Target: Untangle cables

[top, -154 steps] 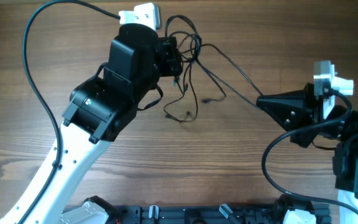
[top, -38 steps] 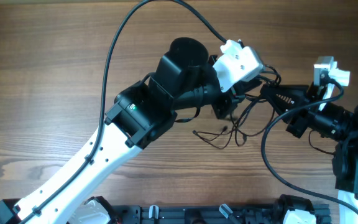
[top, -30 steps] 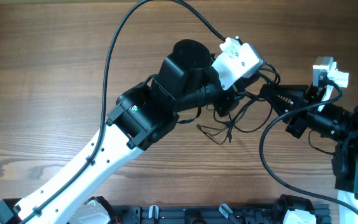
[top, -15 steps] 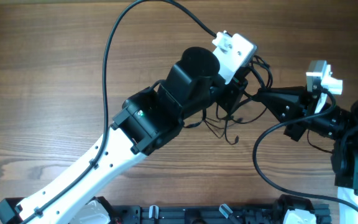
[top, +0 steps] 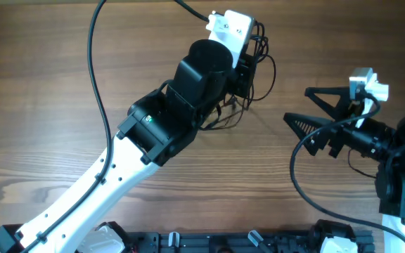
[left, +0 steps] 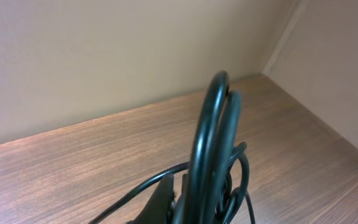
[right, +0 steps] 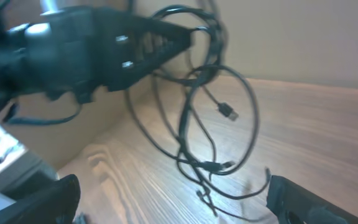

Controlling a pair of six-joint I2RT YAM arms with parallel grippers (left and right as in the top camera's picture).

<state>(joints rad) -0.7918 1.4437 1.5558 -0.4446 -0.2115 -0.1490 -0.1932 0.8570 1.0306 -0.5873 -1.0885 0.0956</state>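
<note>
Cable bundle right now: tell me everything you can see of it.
The cables are thin, glossy black wires, tangled in one bundle of overlapping loops. The left gripper is shut on the bundle's top and holds it up, with the loops hanging below. Small connector plugs dangle on free ends. Whether the lowest strands touch the wooden table is unclear. The open right gripper is clear of the bundle.

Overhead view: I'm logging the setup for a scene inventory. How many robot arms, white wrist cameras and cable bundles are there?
Robot arms: 2, the left arm and the right arm
White wrist cameras: 2, the left wrist camera and the right wrist camera
Tangled cable bundle: 1
Total: 5
</note>
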